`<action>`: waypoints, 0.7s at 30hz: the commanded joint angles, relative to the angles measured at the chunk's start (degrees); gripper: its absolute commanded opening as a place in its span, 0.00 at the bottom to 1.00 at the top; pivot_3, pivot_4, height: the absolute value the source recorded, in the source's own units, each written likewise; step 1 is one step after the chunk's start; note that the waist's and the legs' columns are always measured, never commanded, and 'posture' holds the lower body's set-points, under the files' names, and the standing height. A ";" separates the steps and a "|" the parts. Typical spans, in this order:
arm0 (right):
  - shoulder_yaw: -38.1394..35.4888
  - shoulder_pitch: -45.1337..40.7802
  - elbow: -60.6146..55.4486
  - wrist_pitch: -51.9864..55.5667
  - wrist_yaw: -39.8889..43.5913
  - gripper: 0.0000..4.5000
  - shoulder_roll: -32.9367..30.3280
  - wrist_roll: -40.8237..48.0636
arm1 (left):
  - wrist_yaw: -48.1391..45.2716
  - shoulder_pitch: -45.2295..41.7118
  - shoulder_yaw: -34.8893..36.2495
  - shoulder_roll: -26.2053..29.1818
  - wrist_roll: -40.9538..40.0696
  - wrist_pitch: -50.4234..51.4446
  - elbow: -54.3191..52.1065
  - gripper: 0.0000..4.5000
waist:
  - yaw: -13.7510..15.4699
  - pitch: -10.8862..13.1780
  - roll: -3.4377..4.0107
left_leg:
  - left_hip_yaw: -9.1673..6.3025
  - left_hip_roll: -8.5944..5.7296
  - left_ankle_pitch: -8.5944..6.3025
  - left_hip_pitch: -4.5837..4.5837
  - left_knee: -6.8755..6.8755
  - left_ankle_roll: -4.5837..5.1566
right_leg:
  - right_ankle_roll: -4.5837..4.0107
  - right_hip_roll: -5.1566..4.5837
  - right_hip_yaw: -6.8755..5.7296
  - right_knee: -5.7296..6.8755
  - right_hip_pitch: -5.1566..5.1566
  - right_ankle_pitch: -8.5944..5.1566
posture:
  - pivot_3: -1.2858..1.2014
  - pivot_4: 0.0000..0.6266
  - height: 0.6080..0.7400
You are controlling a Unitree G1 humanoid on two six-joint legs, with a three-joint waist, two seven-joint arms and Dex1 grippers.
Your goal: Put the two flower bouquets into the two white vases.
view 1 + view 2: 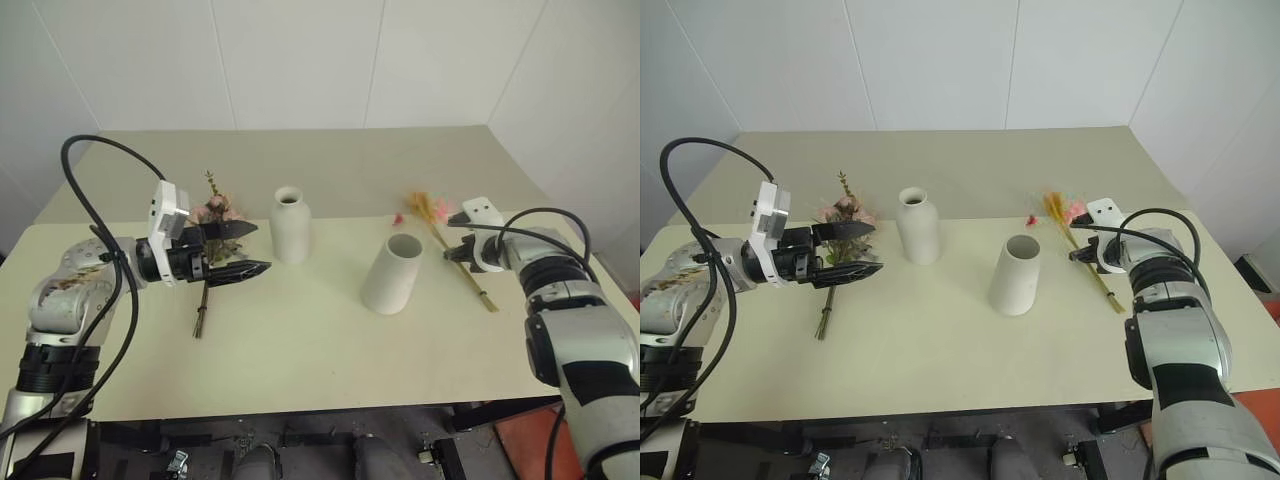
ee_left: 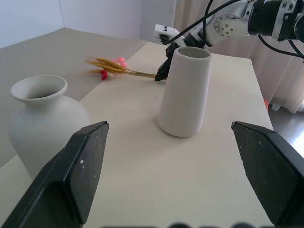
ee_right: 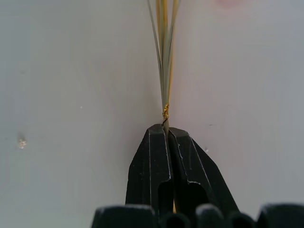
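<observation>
The bushy bouquet of pink roses (image 1: 213, 213) lies on the table at the left, stems toward me. My left gripper (image 1: 262, 247) hovers open just beside it, pointing at the bottle-shaped white vase (image 1: 289, 226). In the left wrist view that vase (image 2: 42, 118) and the wider cylinder vase (image 2: 184, 92) stand ahead of the spread fingers (image 2: 83, 166). The cylinder vase (image 1: 392, 272) stands right of centre. The slim yellow-orange bouquet (image 1: 432, 210) lies at the right, and my right gripper (image 1: 448, 254) is shut on its stalks (image 3: 164, 61) near a small wire tie.
The pale table (image 1: 300, 360) has a paler section near me and a beige one behind. White walls close off the back and the right side. The table's right edge is close to my right arm.
</observation>
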 commanded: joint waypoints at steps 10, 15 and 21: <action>-23.93 19.61 -57.99 -18.55 -18.92 0.01 4.26 19.17 | -0.14 -0.55 2.33 1.03 -0.18 -0.36 -1.68 1.00 | 0.15 0.03 0.05 | -0.21 0.03 0.00 -0.10 -0.06 0.00 | 0.01 0.02 -0.15 0.06 -0.05 0.00 | 0.52 0.24 1.00; -27.56 24.02 -78.45 -10.94 -22.96 0.01 14.40 35.74 | -0.43 -2.53 1.07 -0.08 0.55 -0.96 -0.30 1.00 | 0.24 0.02 0.07 | -0.27 0.04 0.00 0.09 -0.02 0.00 | -0.01 0.04 -0.18 0.15 0.09 0.04 | 0.52 0.24 1.00; -21.87 28.65 -90.87 -6.42 -28.63 0.01 18.64 35.14 | 0.31 -1.76 1.66 -0.83 0.21 -0.51 -1.16 1.00 | 0.54 0.02 0.08 | -0.30 0.01 0.00 0.02 0.00 0.00 | -0.01 0.03 -0.23 0.12 0.06 0.03 | 0.52 0.24 1.00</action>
